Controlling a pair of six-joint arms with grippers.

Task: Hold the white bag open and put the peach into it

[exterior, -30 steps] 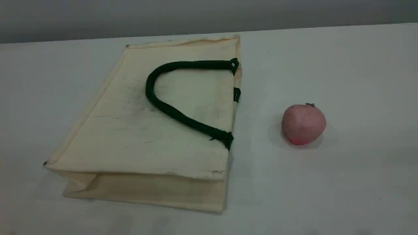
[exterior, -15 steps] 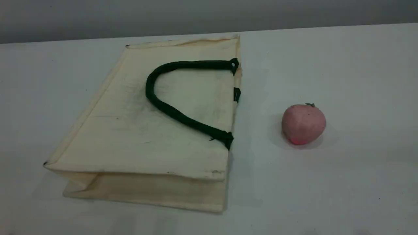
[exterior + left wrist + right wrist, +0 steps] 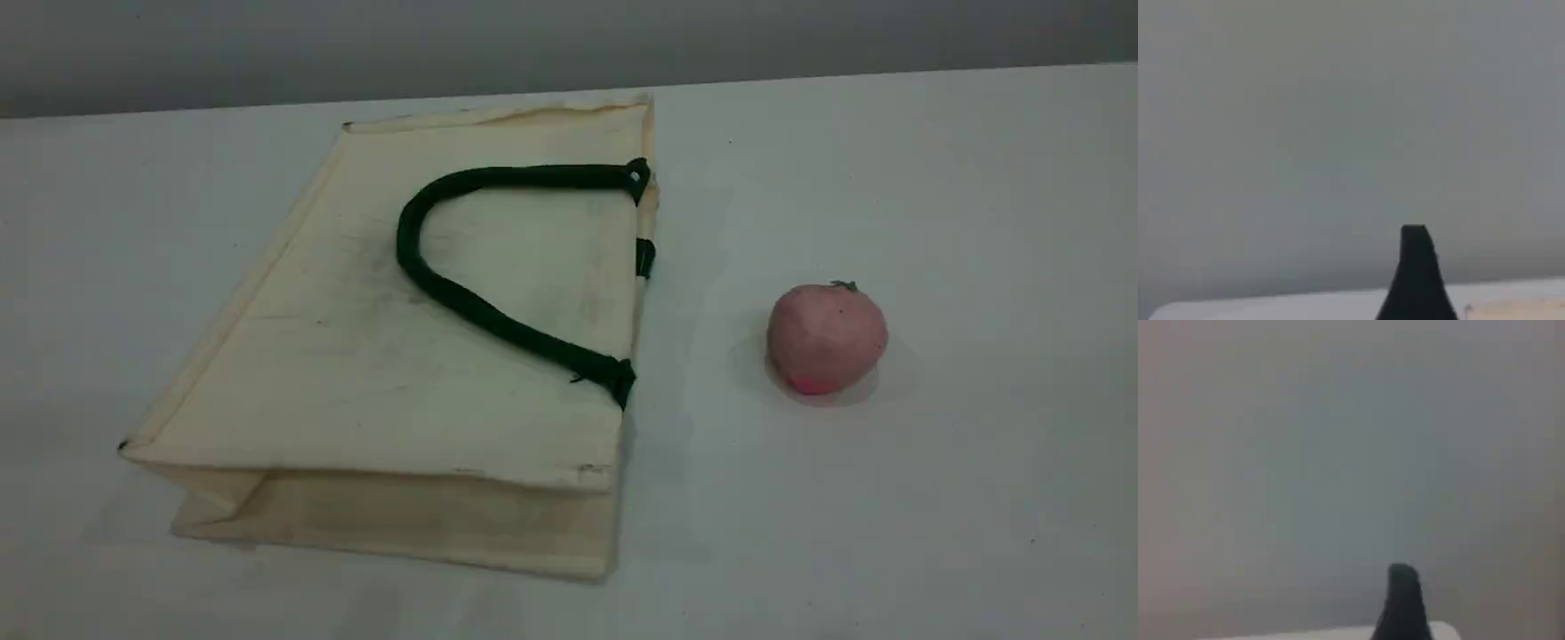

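Your cream canvas tote (image 3: 356, 382) lies flat left-centre, mouth toward the round pink peach (image 3: 827, 338), likely for easy loading; left gripper (image 3: 1417, 280), right gripper (image 3: 1403, 603) released.

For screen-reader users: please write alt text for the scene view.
A cream white bag lies flat on a white table, its dark green handle folded across the top; a small pink peach sits apart to its right. No robot arm is visible.

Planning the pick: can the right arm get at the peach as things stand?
Likely yes. The peach sits alone on the table, right of the white bag and apart from it; nothing over it blocks a descent.
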